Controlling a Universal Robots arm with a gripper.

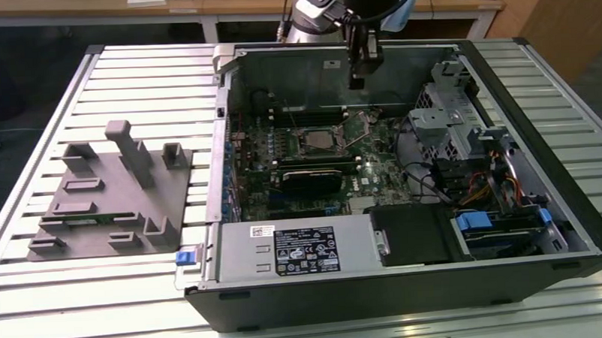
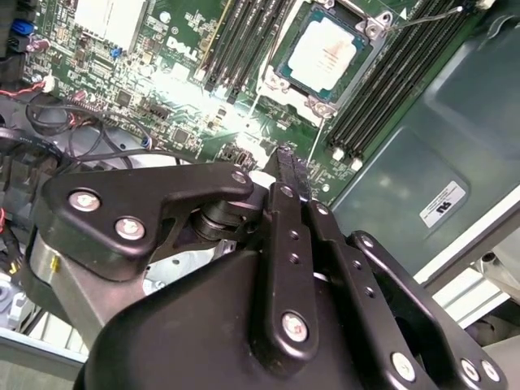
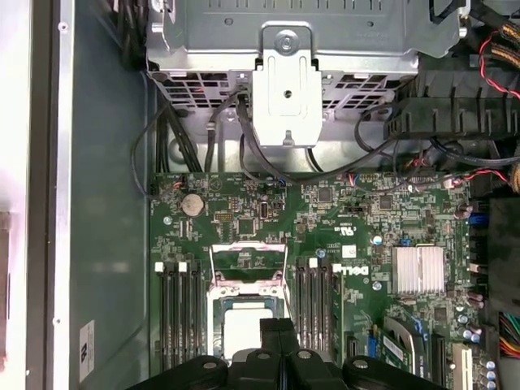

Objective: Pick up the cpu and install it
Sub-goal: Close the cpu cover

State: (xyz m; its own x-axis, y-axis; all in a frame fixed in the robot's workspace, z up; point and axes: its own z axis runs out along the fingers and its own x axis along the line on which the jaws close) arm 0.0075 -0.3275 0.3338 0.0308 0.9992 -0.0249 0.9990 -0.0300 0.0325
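The cpu (image 2: 333, 55), a small square chip with a pale silver top, lies flat in the socket on the green motherboard (image 2: 162, 89). It also appears in the first wrist view, cpu (image 3: 237, 329), partly covered by my fingers, and in the exterior view, cpu (image 1: 318, 142), at the board's middle. My gripper (image 1: 358, 80) hangs above the back part of the open computer case (image 1: 540, 130), a little above and behind the socket. In both wrist views the gripper (image 2: 288, 162) (image 3: 278, 325) has its two black fingers pressed together with nothing between them.
A grey fixture (image 1: 112, 198) with upright posts lies on the slatted table (image 1: 45, 313) at the exterior view's left. Inside the case are a silver-grey box with a white label (image 1: 304, 248), a drive cage (image 1: 449, 119), cables and memory slots (image 2: 390, 73) beside the socket.
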